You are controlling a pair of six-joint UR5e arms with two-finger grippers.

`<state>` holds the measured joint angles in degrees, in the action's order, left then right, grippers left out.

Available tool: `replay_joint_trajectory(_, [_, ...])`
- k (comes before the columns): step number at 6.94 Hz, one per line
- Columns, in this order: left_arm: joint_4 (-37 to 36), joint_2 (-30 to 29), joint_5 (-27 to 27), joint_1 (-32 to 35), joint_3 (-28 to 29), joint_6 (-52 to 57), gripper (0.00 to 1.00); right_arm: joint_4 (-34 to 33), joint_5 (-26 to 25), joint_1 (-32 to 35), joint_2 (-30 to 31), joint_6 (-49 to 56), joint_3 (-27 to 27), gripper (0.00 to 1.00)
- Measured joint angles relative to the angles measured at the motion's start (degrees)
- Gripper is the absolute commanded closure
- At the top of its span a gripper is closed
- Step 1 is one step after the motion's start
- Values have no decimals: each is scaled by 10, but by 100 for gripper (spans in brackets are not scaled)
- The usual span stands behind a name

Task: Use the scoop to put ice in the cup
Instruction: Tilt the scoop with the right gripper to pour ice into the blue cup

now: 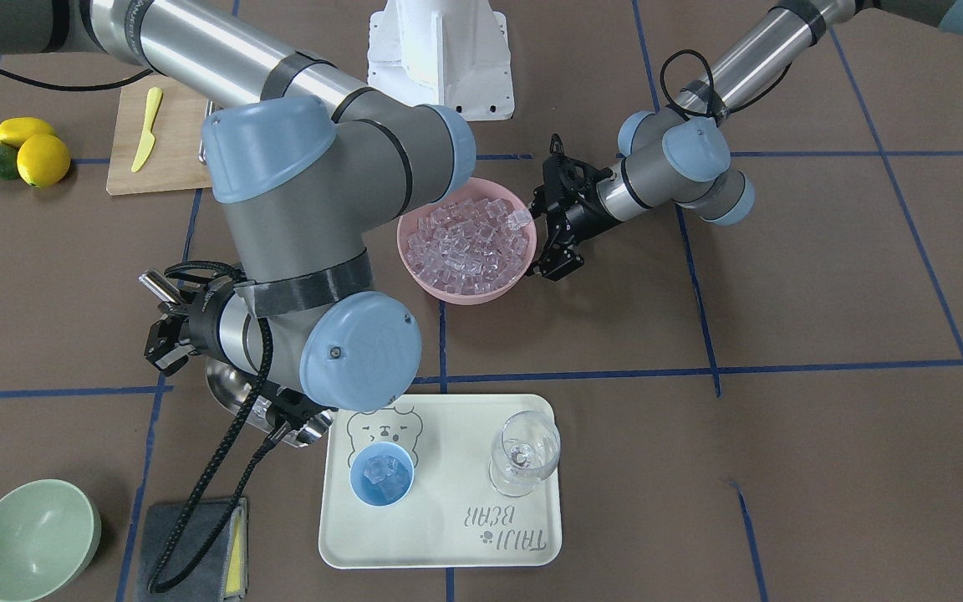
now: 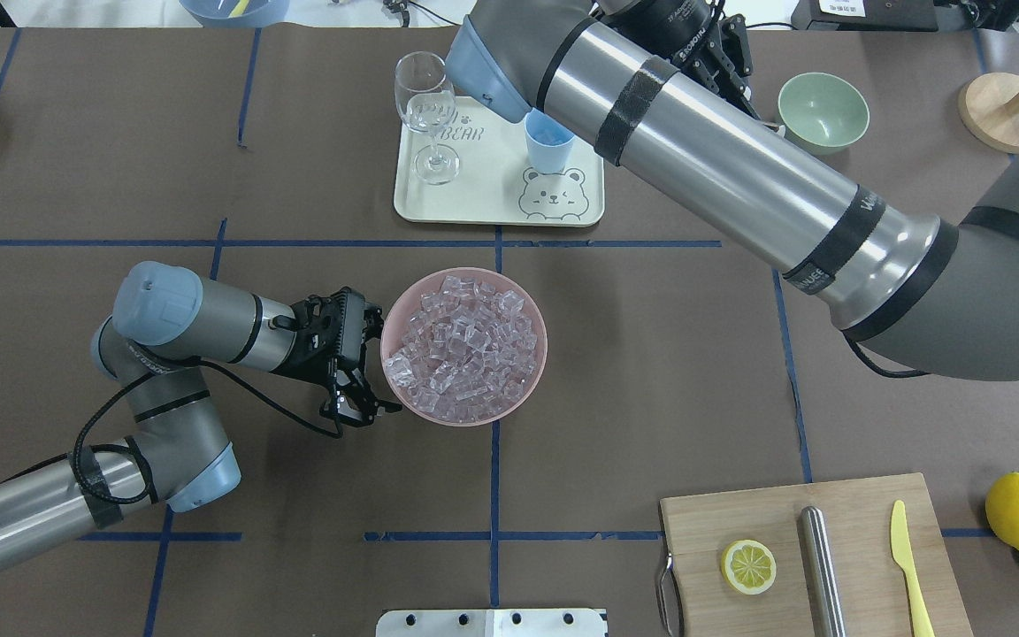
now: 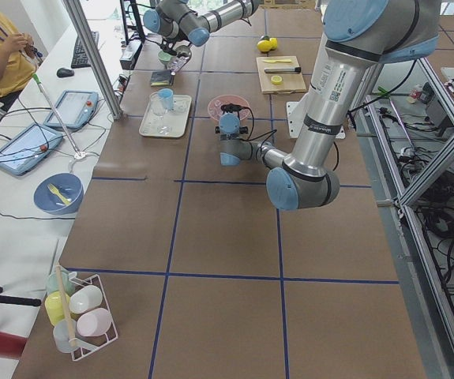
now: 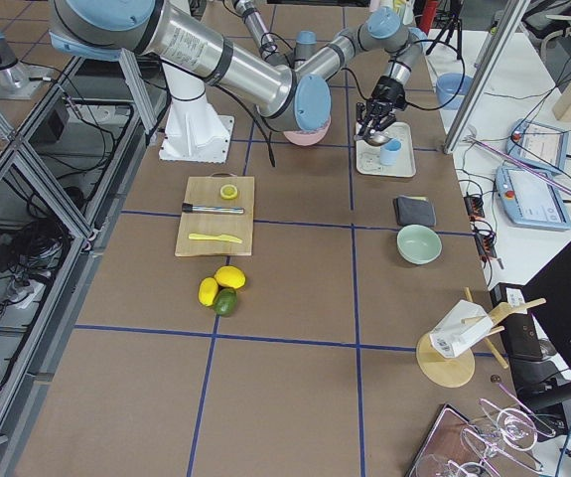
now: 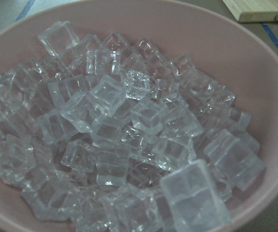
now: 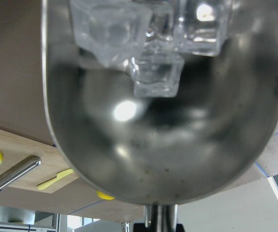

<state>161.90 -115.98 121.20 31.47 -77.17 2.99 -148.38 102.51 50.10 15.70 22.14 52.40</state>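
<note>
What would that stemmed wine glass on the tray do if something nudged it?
The wine glass stands tall on a thin stem and small foot, so a high nudge would probably tip it. Its thin clear wall suggests it could break if it falls. The tray looks smooth, so a low push might make it skid.

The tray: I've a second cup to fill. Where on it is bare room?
Bare: the middle strip of the tray between the cup and the wine glass, and the operator-side edge in front of the cup. Crowded: the cup's outer side, where the scoop hangs by the tray's corner.
</note>
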Motion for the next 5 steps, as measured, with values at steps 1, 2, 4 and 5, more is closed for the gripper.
replay_joint_trajectory(1, [0, 0, 0, 0, 0, 0, 0, -4, -2, 0, 0, 5, 0, 100])
replay_joint_trajectory(2, [0, 0, 0, 0, 0, 0, 0, -5, -4, 0, -1, 10, 0, 100])
replay_joint_trajectory(4, [0, 0, 0, 0, 0, 0, 0, -7, -10, 1, -2, 17, 0, 100])
replay_joint_trajectory(5, [0, 0, 0, 0, 0, 0, 0, -8, -12, 1, -3, 19, 0, 100])
